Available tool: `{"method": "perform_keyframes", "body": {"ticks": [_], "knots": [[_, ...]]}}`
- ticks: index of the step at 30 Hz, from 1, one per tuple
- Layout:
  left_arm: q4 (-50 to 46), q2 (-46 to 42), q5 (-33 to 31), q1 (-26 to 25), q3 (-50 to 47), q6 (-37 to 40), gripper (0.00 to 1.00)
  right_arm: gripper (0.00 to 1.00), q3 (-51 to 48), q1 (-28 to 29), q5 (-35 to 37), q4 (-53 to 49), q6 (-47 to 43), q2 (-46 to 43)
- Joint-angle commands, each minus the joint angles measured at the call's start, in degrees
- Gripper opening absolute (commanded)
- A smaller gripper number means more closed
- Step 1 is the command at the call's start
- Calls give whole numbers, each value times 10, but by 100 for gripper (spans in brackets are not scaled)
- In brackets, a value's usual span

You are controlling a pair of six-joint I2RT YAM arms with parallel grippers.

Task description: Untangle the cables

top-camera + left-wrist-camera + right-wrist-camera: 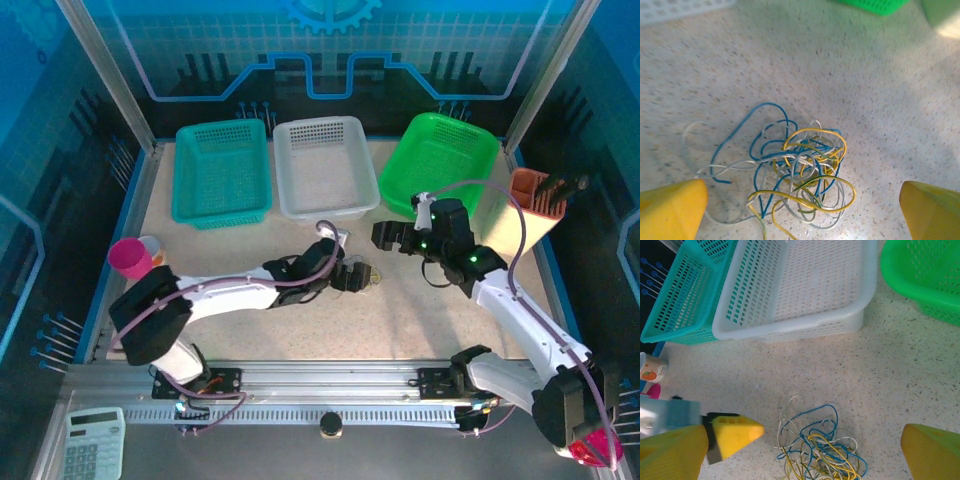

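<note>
Left gripper (802, 206) spread over one tangle, three cables (799, 167).

The top camera looks steeply down from behind the arms over the whole surface (430, 320). The left wrist camera faces down, close, past the left tool (803, 192); the right wrist camera, farther back past the right tool (805, 440), shares the cable tangle (805, 165) ahead.

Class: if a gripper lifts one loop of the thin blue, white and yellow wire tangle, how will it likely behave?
The tangle of thin blue, white and yellow wires is probably limp and light: strands lie in loose, flat curls. Loops interlace, so lifting one likely drags the rest along.
</note>
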Motion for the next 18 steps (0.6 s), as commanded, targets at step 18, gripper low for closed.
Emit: {"method": "perform_keyframes", "body": {"ticks": [18], "knots": [[-87, -129, -7, 84, -64, -162, 99, 84, -24, 24, -55, 40, 29, 206]]}}
